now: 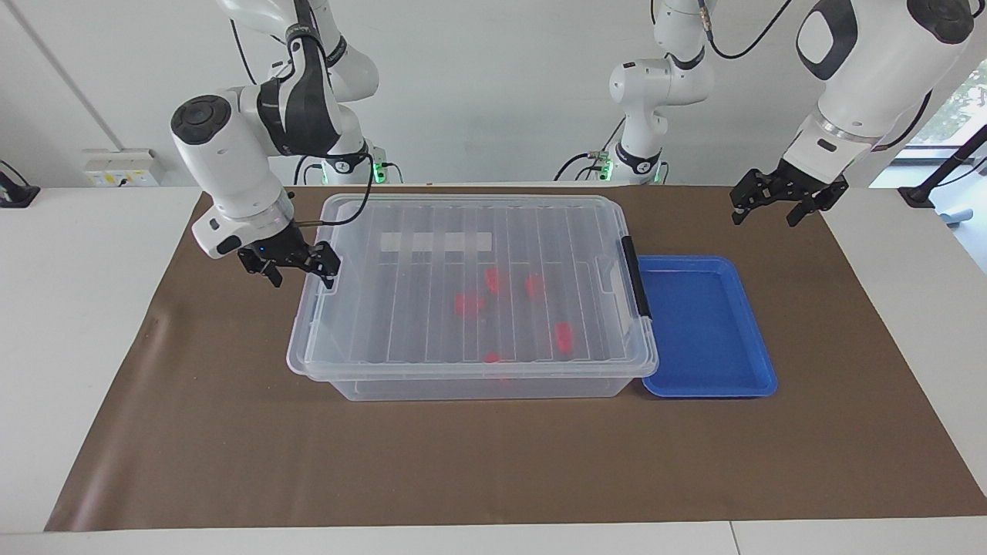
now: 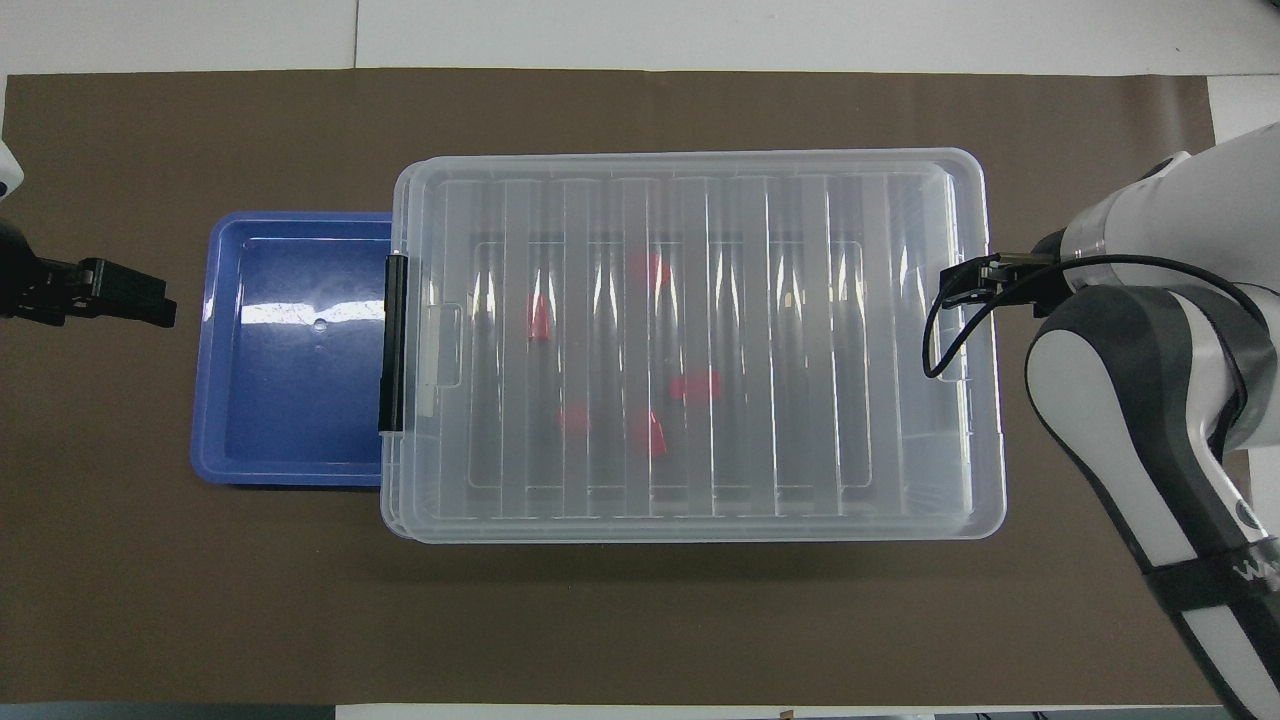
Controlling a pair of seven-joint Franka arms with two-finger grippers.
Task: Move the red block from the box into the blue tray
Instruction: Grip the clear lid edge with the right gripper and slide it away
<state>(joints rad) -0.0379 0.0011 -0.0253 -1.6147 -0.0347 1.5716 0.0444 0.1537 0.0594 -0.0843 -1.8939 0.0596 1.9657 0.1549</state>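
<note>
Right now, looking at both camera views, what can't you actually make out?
- Red blocks: both views show them only as smears through the box's ribbed lid; shape and exact count unclear.
- Right end effector: in the overhead view it shows over the lid's edge; the facing view does not settle whether it touches the lid's rim.
- Left end effector: cut off by the overhead view's edge.
- Blue tray: one edge is tucked under the lid.
</note>
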